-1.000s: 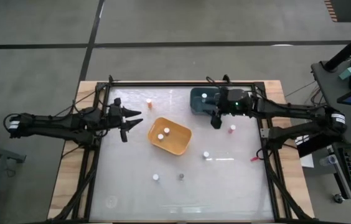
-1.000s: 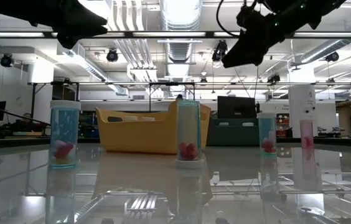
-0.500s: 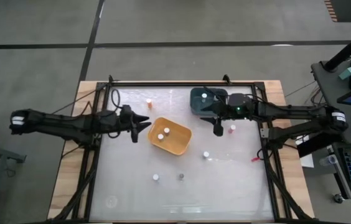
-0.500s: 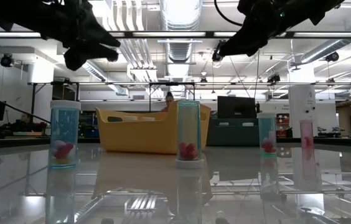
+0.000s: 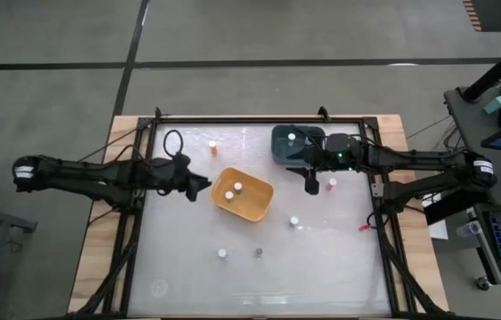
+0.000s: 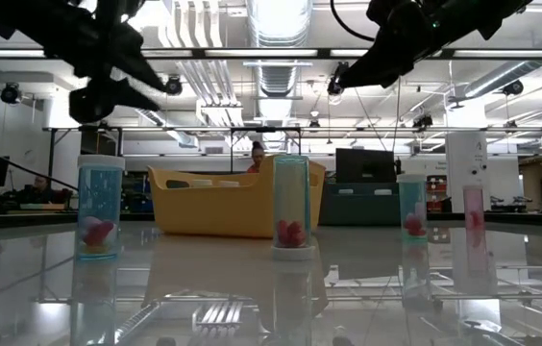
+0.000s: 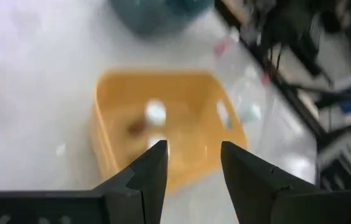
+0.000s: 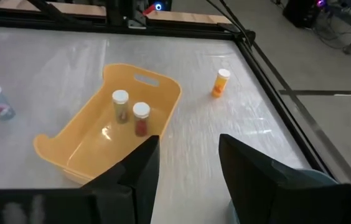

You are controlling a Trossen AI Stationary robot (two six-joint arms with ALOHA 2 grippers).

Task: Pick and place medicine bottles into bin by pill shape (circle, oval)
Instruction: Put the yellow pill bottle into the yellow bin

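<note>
Both arms have shifted since the earlier frames: the left arm has stretched out so that its left pincer (image 5: 199,187) now sits just beside the near wall of the orange tub (image 5: 255,211), while the right pincer (image 5: 309,184) has shifted only slightly and still hangs over bare counter (image 5: 322,258) between the dark teal tub and a pink-filled bottle (image 5: 331,184). The left pincer's fingers (image 7: 154,171) stand partly apart with nothing between them, aimed at the orange tub. The right pincer's fingers (image 8: 141,165) also show a gap and hold nothing, though the gap is narrower than it was.

Two white-capped bottles (image 5: 234,190) stand inside the orange tub and one white-capped bottle (image 5: 291,137) stands in the teal tub, so the sorting by pill shape looks partly done. Left on the counter are an orange bottle (image 5: 213,145) near the far edge, a white-capped one (image 5: 294,220) near the middle, and a white-capped one (image 5: 222,253) and a grey one (image 5: 258,252) nearer the front.

The right pincer is near the pink-filled bottle but does not seem to be reaching for it.
</note>
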